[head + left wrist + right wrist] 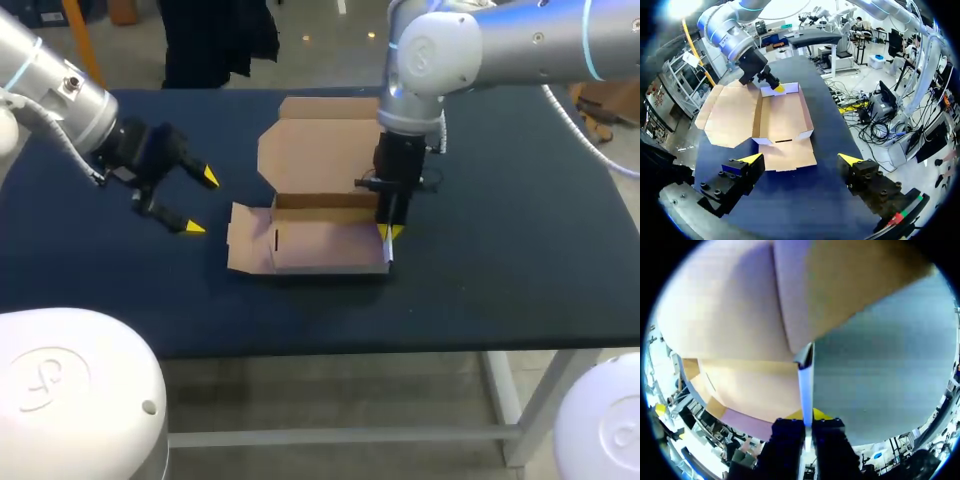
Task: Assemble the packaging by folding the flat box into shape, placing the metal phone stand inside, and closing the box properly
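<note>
The brown cardboard box (pixel 320 238) lies partly folded at the table's middle, its tray walls raised and its big lid (pixel 318 150) lying flat behind. My right gripper (pixel 389 232) points down at a slant at the tray's right end, shut on a thin side flap (pixel 805 377) that stands upright between its fingers. In the left wrist view the same gripper (pixel 777 89) sits at the far end of the box (pixel 782 117). My left gripper (pixel 200 203) hovers open to the left of the box, empty, with a loose end flap (pixel 790 155) lying ahead of it. No metal phone stand shows in any view.
The dark blue table (pixel 520 230) has bare cloth to the right of the box and along the front edge. My left arm hangs over its left part.
</note>
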You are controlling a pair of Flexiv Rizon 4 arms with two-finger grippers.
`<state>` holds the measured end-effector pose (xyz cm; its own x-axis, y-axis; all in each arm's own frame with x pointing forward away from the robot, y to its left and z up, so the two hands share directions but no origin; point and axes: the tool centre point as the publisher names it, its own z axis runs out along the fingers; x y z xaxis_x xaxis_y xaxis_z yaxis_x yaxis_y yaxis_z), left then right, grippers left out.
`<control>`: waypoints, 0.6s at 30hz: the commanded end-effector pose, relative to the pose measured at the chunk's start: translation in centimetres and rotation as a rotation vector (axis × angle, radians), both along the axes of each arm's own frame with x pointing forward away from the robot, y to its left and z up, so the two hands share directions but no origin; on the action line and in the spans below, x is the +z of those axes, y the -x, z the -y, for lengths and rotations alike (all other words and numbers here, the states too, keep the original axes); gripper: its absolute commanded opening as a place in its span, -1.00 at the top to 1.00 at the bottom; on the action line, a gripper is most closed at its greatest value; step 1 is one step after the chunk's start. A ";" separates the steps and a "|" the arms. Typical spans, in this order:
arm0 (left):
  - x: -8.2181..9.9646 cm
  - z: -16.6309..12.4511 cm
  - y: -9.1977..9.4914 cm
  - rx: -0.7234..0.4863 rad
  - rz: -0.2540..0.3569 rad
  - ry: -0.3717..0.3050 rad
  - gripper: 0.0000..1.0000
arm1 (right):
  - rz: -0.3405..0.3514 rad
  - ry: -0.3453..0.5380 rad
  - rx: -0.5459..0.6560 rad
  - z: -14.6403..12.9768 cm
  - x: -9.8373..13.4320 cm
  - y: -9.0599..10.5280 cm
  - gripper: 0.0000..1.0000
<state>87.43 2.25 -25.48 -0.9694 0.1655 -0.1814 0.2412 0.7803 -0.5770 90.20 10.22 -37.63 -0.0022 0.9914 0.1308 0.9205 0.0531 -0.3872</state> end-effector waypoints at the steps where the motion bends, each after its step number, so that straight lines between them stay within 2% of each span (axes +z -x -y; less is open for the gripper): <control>1: 0.1 0.0 0.0 -0.001 -0.002 -0.004 -1.00 | -0.121 0.010 0.035 -0.3 0.2 -0.4 1.00; 7: 0.1 0.0 0.0 -0.001 -0.002 -0.004 -1.00 | -0.186 0.010 0.033 0.1 -0.7 0.1 1.00; 18: 0.1 0.0 0.0 -0.001 -0.002 -0.004 -1.00 | -0.226 -0.006 0.059 0.3 -2.5 0.8 1.00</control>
<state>87.44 2.23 -25.50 -0.9694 0.1655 -0.1815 0.2413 0.7801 -0.5772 89.00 9.77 -39.79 -0.0264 0.9893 0.1432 0.8422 0.0992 -0.5300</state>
